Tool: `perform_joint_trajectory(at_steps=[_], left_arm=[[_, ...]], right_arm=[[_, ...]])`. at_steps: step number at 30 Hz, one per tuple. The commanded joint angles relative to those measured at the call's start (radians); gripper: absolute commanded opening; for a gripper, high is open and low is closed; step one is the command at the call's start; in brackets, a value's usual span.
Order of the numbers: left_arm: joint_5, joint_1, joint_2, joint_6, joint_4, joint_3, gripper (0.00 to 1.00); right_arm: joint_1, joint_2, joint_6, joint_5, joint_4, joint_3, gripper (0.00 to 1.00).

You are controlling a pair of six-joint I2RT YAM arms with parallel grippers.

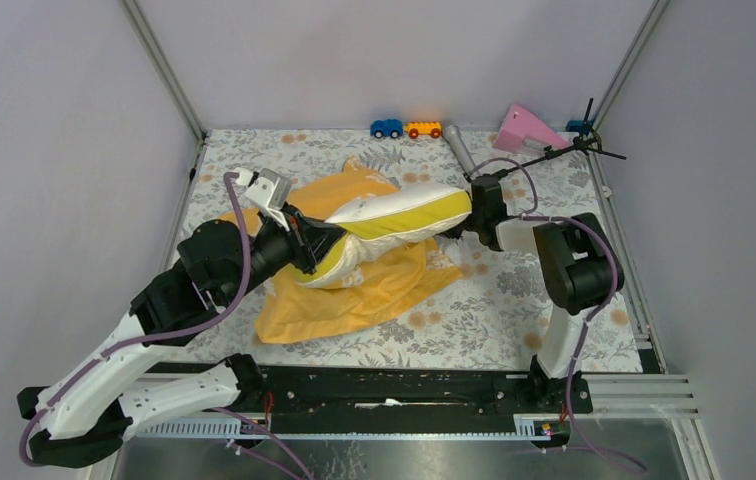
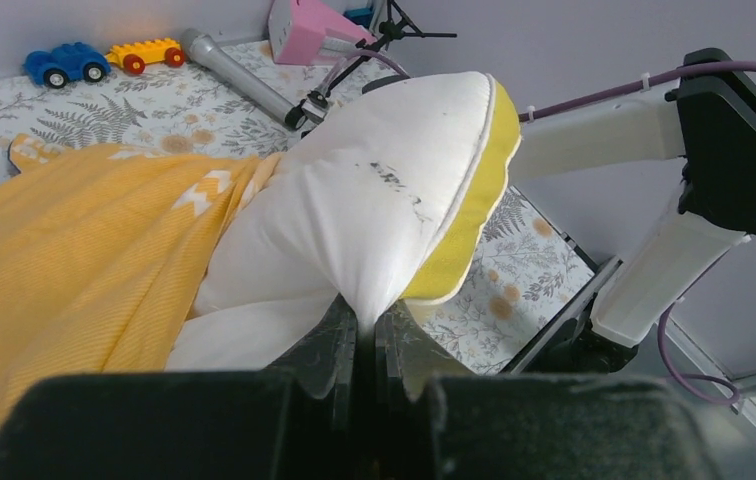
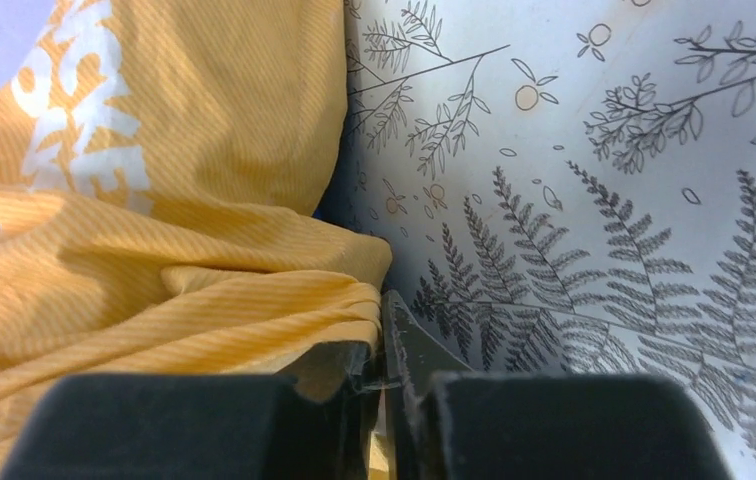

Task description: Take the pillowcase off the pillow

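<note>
The white pillow [image 1: 404, 213] with its yellow strip hangs above the mat between both grippers. My left gripper [image 1: 320, 245] is shut on a pinch of the pillow's white fabric, seen up close in the left wrist view [image 2: 366, 322]. The pillow [image 2: 354, 210] hangs over the orange-yellow pillowcase [image 2: 74, 250]. The pillowcase [image 1: 354, 295] lies crumpled under and behind the pillow. My right gripper [image 1: 471, 215] is at the pillow's right end. In the right wrist view it [image 3: 382, 312] is shut on a fold of the pillowcase [image 3: 154, 250], low over the mat.
The floral mat [image 1: 514, 310] covers the table. Along the back edge stand a blue toy car [image 1: 386, 128], a yellow-orange toy car [image 1: 422, 129], a grey cylinder [image 1: 459, 150], a pink object [image 1: 526, 130] and a black rod [image 1: 584, 145]. Walls enclose three sides.
</note>
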State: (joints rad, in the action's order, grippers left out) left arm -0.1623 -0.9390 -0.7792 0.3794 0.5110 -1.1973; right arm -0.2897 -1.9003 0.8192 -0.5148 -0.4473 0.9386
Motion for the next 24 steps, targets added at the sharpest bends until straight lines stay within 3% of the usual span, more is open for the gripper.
perform_joint_trajectory(at_steps=[1, 3, 5, 11, 12, 13, 17, 24], left_arm=[[0.021, -0.001, 0.016, 0.032, -0.284, -0.018, 0.00], [0.035, -0.001, -0.010, 0.037, -0.287, -0.006, 0.00], [0.050, 0.000, -0.040, 0.042, -0.293, 0.008, 0.00], [0.092, 0.000, -0.095, 0.058, -0.320, 0.063, 0.00], [0.100, -0.001, -0.106, 0.062, -0.325, 0.071, 0.00], [0.107, 0.000, -0.115, 0.066, -0.331, 0.084, 0.00], [0.126, 0.000, -0.163, 0.082, -0.377, 0.129, 0.00], [0.133, -0.001, -0.306, 0.090, -0.467, 0.146, 0.00]], right_arm=[[0.026, 0.089, -0.074, 0.100, 0.131, 0.032, 0.25], [0.028, 0.128, -0.080, 0.097, 0.153, 0.026, 0.48], [0.038, 0.165, -0.076, 0.078, 0.165, 0.019, 0.63], [0.180, 0.283, -0.078, 0.028, 0.254, 0.056, 0.85], [0.208, 0.300, -0.081, 0.017, 0.277, 0.076, 0.95], [0.227, 0.316, -0.088, 0.013, 0.306, 0.098, 0.98], [0.239, 0.412, -0.126, 0.052, 0.416, 0.151, 1.00], [0.239, 0.630, -0.134, 0.117, 0.511, 0.064, 1.00]])
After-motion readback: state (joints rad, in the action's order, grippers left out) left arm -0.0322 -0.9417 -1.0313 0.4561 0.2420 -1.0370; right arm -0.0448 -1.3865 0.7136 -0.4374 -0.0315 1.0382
